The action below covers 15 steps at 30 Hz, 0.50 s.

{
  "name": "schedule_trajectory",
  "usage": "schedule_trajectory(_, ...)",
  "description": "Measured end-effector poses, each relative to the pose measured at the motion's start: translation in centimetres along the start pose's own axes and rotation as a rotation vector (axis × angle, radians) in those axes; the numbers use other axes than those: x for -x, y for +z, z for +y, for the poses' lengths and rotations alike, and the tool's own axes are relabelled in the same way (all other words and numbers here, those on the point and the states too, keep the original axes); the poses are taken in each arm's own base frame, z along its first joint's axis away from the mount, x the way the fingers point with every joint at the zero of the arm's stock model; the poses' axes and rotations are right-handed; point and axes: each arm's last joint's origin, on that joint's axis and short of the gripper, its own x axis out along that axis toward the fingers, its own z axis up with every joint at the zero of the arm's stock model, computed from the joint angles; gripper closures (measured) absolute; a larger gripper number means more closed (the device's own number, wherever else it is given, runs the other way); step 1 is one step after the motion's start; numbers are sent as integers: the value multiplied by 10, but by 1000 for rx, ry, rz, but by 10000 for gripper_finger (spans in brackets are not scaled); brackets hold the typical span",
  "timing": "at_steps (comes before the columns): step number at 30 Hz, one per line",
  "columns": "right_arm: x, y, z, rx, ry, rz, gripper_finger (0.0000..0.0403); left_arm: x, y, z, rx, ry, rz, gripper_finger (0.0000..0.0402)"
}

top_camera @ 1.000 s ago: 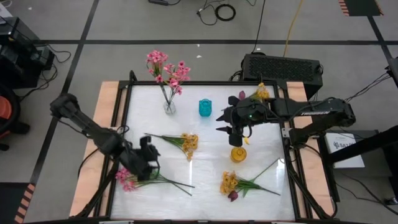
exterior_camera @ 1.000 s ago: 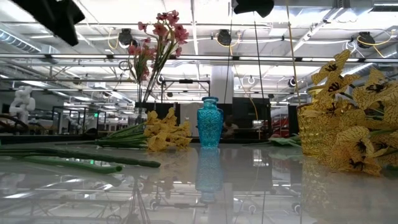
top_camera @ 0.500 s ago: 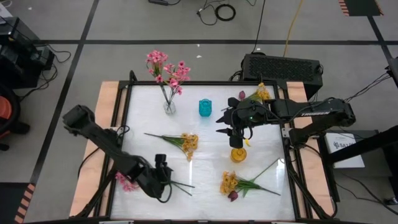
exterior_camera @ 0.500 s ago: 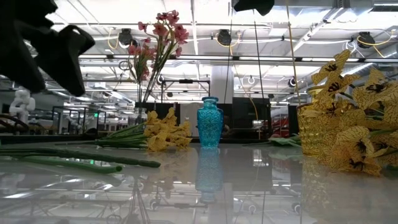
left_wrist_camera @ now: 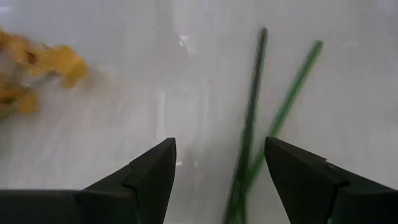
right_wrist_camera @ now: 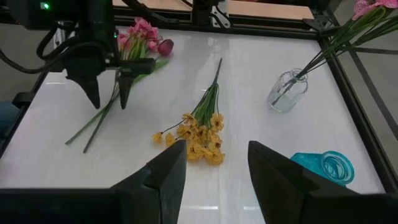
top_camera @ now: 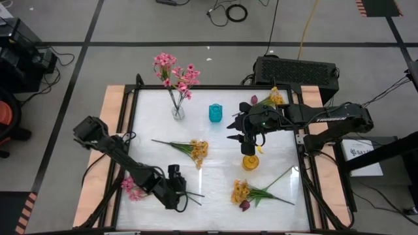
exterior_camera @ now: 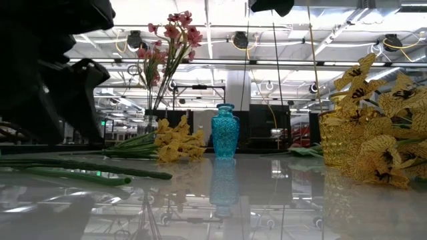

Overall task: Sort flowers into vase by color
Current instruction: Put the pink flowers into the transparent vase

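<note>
A pink flower spray (top_camera: pixel 132 187) lies at the near left of the table, its green stems (left_wrist_camera: pixel 250 130) running toward the table's middle. My left gripper (top_camera: pixel 177 190) stands open low over those stems, which pass between its fingers (left_wrist_camera: pixel 292 180) untouched. It also shows in the right wrist view (right_wrist_camera: pixel 109 99). My right gripper (right_wrist_camera: pixel 217 146) hangs open and empty above the yellow vase (top_camera: pixel 250 162). A yellow spray (top_camera: pixel 196 149) lies mid-table. Another yellow spray with a dark magenta bloom (top_camera: pixel 245 192) lies near the front. The glass vase (top_camera: pixel 177 111) holds pink flowers.
A teal vase (top_camera: pixel 215 113) stands at the far middle of the table. A yellow spray with a magenta bloom (top_camera: pixel 271 98) lies at the far right beside my right arm. The table's raised dark frame (top_camera: pixel 134 98) runs round the white top.
My left gripper has come down and moved toward the table's near edge and right, along the pink spray from its blooms to its stem ends. It stays open. The pink blooms, in view before, still show. My right arm has kept still.
</note>
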Motion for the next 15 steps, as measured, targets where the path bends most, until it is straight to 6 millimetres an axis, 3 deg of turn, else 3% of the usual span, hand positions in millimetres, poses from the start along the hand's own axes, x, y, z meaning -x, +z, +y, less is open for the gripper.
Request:
schedule_trajectory(8,0,0,0,0,0,0,239,-4,0,0,7,-31,20,157)
schedule_trajectory(15,0,0,0,0,0,-2,239,-4,-3,2,4,-17,46,224)
